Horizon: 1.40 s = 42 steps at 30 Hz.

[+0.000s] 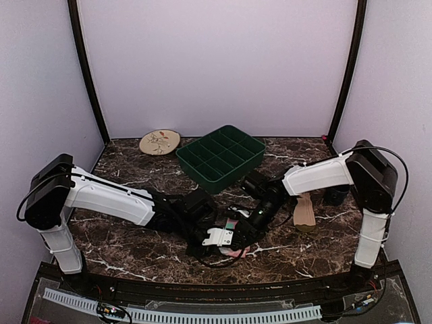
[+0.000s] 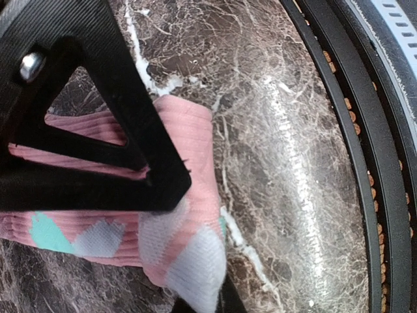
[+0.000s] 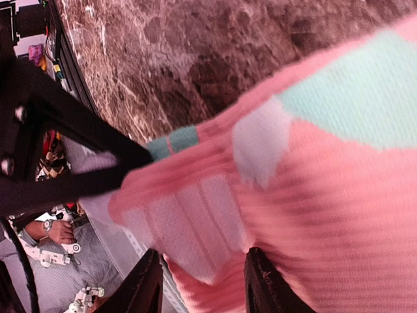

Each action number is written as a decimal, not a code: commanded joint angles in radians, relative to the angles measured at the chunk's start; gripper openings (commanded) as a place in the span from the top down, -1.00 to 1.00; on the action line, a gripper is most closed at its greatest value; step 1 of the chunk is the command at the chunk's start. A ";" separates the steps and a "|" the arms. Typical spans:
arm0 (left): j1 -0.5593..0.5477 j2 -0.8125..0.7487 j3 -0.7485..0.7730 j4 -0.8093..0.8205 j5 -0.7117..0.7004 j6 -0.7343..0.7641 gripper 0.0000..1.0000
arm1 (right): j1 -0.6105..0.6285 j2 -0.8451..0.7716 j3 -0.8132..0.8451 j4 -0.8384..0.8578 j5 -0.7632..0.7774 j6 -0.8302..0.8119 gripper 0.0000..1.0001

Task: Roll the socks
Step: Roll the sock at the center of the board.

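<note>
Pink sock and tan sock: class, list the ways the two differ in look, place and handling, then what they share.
The pink sock has mint and white patches; the tan sock looks plain. The left gripper pinches the pink sock; the tan sock lies untouched. The pink sock sits near the front edge; the tan sock lies further right. Both are on the marble table.

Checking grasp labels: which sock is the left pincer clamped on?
The pink sock with mint and white patches, front centre, in the left pincer. The tan sock lies apart near the right arm.
</note>
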 commanded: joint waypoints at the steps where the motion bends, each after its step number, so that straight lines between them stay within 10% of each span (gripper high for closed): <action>1: 0.017 -0.004 0.025 -0.038 0.062 -0.034 1.00 | -0.013 -0.077 -0.066 0.082 0.005 0.067 0.15; 30: 0.083 0.131 0.194 -0.171 0.255 -0.099 1.00 | -0.022 -0.461 -0.340 0.232 0.441 0.254 0.10; 42: 0.137 0.209 0.301 -0.241 0.351 -0.128 1.00 | 0.203 -0.594 -0.409 0.193 0.852 0.258 0.12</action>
